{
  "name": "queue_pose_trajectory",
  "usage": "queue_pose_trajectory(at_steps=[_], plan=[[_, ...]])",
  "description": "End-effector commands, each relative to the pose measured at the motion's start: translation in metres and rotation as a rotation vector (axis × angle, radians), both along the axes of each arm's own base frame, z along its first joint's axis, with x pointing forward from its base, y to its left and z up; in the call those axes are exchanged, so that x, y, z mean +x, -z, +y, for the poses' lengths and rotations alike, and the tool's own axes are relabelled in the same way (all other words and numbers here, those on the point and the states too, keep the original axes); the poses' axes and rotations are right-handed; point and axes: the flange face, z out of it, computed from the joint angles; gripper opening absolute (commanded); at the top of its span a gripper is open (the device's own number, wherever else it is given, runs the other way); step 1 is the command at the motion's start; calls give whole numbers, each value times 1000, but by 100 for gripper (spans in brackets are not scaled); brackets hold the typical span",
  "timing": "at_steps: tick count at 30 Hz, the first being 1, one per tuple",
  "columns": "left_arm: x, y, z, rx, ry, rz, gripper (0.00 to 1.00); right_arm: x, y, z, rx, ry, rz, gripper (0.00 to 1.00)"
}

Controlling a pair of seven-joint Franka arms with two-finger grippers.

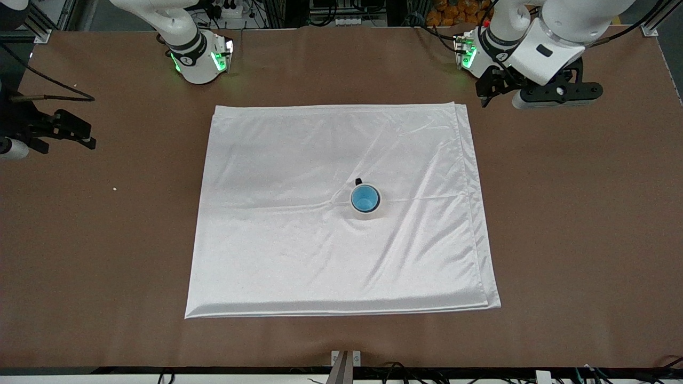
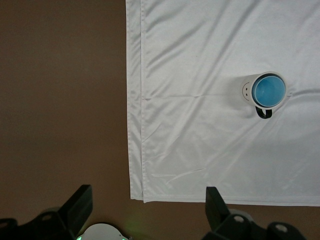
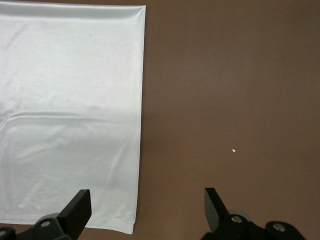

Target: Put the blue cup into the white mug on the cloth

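Nesting looks finished from where I stand: the blue cup (image 1: 365, 198) sits upright inside the white mug (image 1: 366, 211), its bright blue inside filling the mug's mouth, with only a thin off-white rim showing round it. The mug stands on the cloth (image 1: 277, 213), roughly in the middle, a little toward the left arm's end, its dark handle turned toward the robots' bases. In the left wrist view the same pair shows, blue cup (image 2: 268, 90) in white mug (image 2: 247, 90), small dark dots visible on the mug's side.

Both arms are drawn back; the left is still moving and the right seems to be waiting. The left tool (image 1: 488, 88) hangs over bare desk (image 1: 587, 213) near the cloth's corner at the left arm's end, its fingers (image 2: 80, 202) spread wide and holding nothing. The right tool (image 1: 58, 130) is over the desk at the right arm's end, well apart from the cloth, fingers (image 3: 77, 207) likewise wide open and empty.

As I judge it, the sensible thing now is to leave the pair alone; any further reach risks dragging the shiny cloth, which already creases toward the mug, and tipping it. I see nothing in the cup, and the mug holds just the cup.
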Motion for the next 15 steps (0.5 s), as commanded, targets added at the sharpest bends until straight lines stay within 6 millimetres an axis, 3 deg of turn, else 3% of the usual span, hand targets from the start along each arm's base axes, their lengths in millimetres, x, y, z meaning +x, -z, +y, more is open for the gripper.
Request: queue_pose_trajectory(at_steps=[1, 12, 15], plan=[[-6, -1, 6, -20, 15, 12, 100, -6, -6, 2, 1, 0, -10, 100], [2, -3, 12, -18, 2, 6, 100, -6, -6, 2, 1, 0, -10, 100], [13, -9, 14, -23, -18, -7, 100, -6, -6, 2, 1, 0, -10, 100]])
